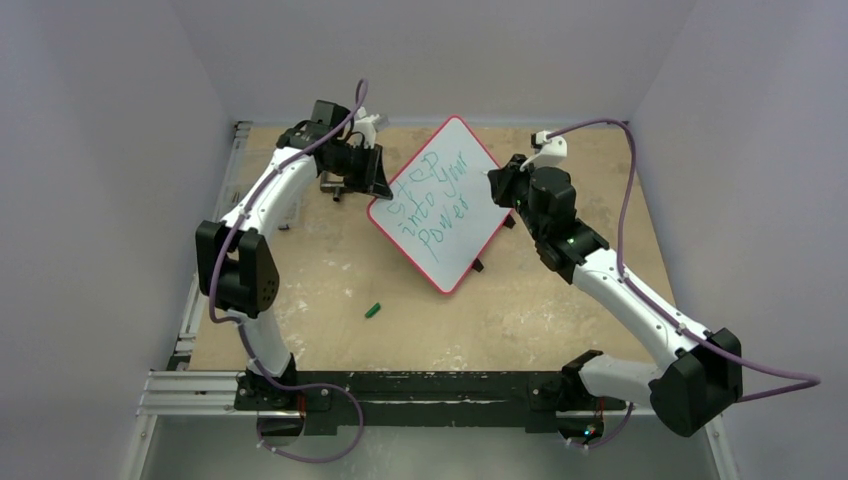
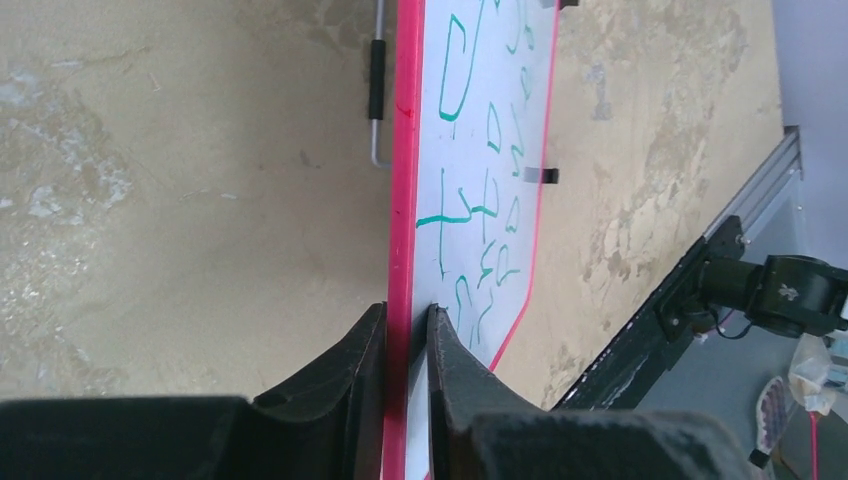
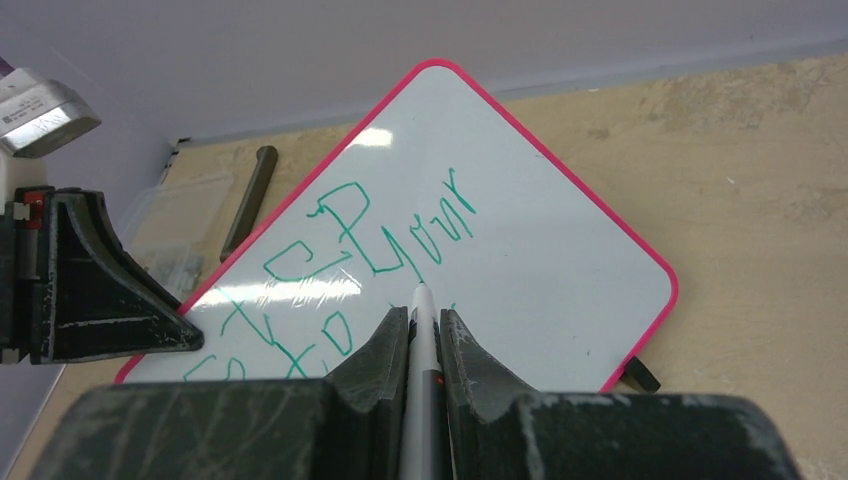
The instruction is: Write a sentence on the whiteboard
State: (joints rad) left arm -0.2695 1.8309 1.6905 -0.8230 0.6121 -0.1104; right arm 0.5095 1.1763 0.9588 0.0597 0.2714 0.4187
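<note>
Whiteboard [image 1: 480, 215], red-rimmed, sits cornerwise on its small black feet on the table [image 1: 560, 300]. In the top view it lies toward 12 o'clock of the table's middle.

The left gripper [image 2: 408, 310] is at the board's 9 o'clock corner. Its fingers stand one on each side of the red rim and are easing open.

The right gripper [image 3: 425, 318] is at the board's 3 o'clock edge. Its fingers are clamped on a pale marker [image 3: 422, 400], whose tip points over the white face just below the word "your". Whether the tip touches the surface cannot be told.

The sentence [image 1: 435, 195] is in green, in three lines, and reads "step into your power". The last word looks complete in the top view.

A small green cap [image 1: 373, 310], probably the marker's, lies on the table at 7 o'clock from the board, well apart from both grippers.

Assessment: the writing appears finished, so no stroke is under way. The next move calls for a straight lift of the marker off the whiteboard, without dragging it across the wet lettering. The left fingers should finish letting go without shifting the board.
</note>
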